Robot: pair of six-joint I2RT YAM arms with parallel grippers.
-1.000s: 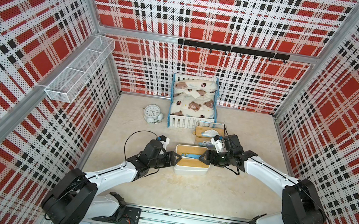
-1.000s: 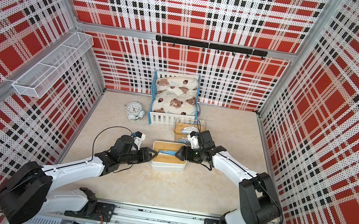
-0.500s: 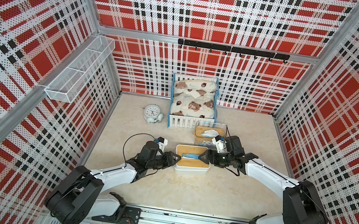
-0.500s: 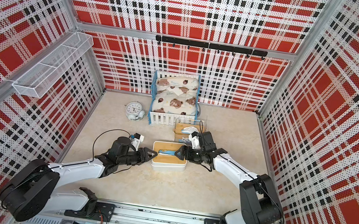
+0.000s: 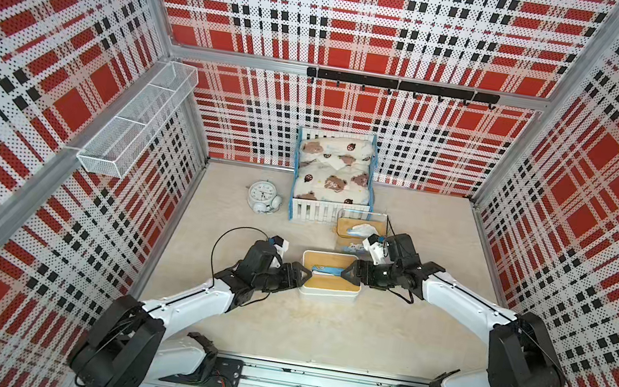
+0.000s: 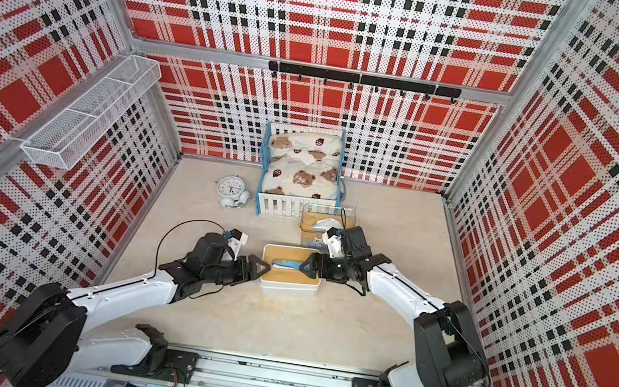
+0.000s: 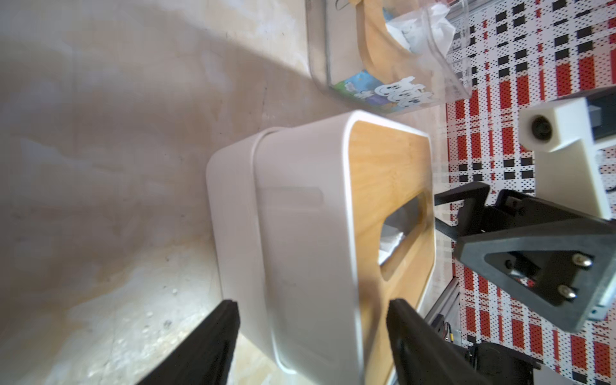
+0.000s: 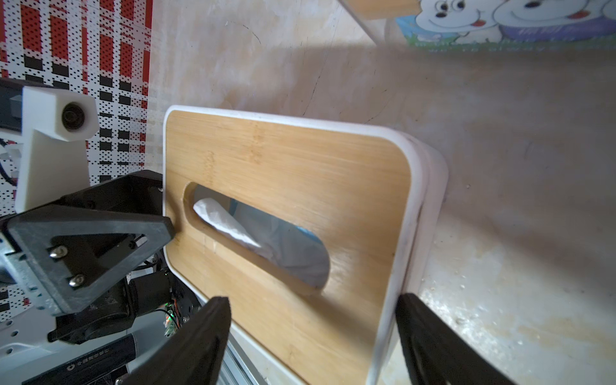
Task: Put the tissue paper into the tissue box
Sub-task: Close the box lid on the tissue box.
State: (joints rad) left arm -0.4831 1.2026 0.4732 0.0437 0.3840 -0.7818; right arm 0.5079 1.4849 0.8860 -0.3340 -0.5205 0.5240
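Clearing tissue box point(image 5: 327, 293): I am aiming straight out, not nudging lid point(image 5: 331, 285)
Left gripper point(image 5: 303, 274): spread astride left end
Right gripper point(image 5: 347, 273): spread astride right end

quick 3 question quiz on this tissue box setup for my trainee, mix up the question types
1. True or false: the tissue paper lies inside the white tissue box and shows through the slot in its bamboo lid.
2. What stands beside the toy bed, on the left arm's side? A) alarm clock B) mug C) book
3. Short answer: is the left gripper or the right gripper holding anything?

Key: 1 true; 2 A; 3 neither, both are open, one at each end of the box.
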